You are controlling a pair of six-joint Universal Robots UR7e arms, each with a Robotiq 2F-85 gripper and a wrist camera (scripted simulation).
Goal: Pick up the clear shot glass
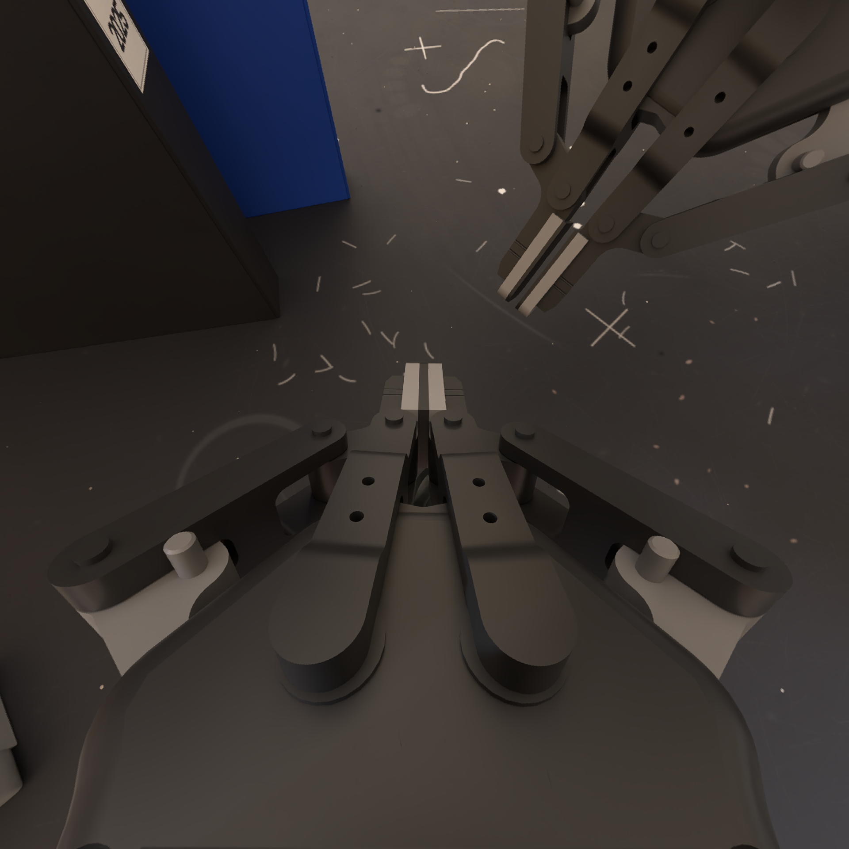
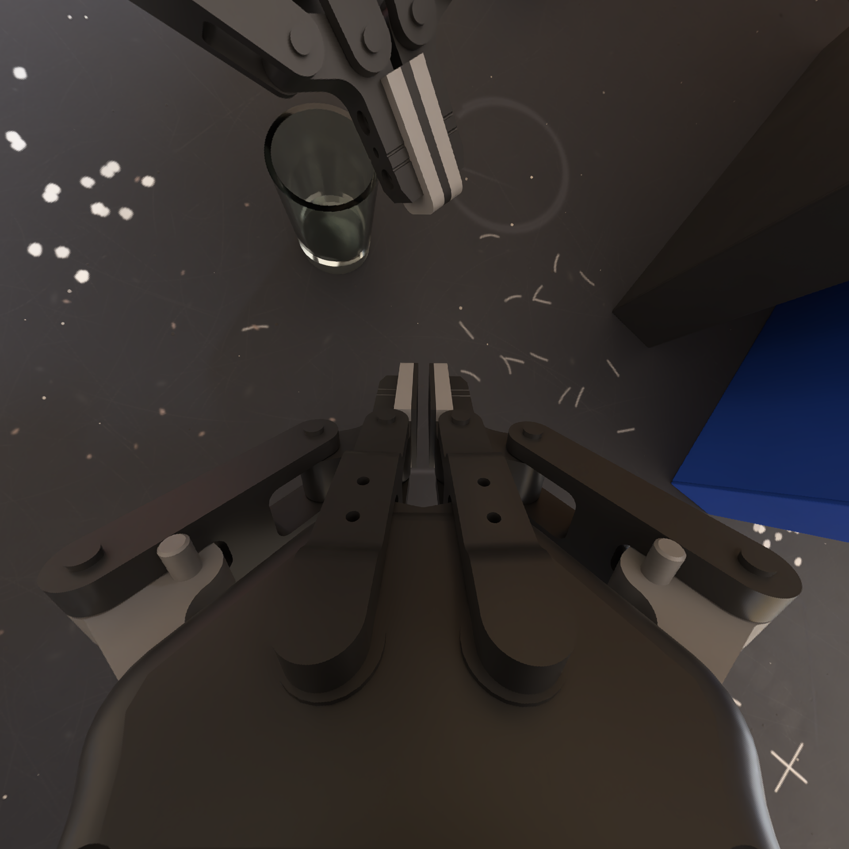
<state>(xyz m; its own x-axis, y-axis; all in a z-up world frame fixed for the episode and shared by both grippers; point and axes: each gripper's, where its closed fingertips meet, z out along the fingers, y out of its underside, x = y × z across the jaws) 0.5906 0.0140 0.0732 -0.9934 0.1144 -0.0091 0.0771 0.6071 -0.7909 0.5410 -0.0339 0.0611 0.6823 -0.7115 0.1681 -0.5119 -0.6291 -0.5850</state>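
Shot glass (image 2: 321, 197), clear, thick-based, straight tapered walls, stands upright on dark matte tabletop (image 2: 161, 349) in the right wrist view, not held by anything. Left gripper (image 2: 425, 151) hangs just beside its rim on the right, pale pads pressed together with only a thin slit, nothing between them; whether it touches the glass is unclear. Right gripper (image 2: 423, 390) sits nearer the camera, well apart from the glass, pads slightly apart and empty. Tabletop is scuffed: chalky dashes, white specks, a faint ring mark (image 2: 514, 165), a scratched cross (image 2: 789, 774). Black box (image 1: 115, 206) with a pale label strip and blue box (image 1: 266, 105), both flat-sided and sharp-edged, stand side by side touching. In the left wrist view the left gripper (image 1: 423, 388) points at bare table, right gripper (image 1: 542, 271) opposite, glass out of that view
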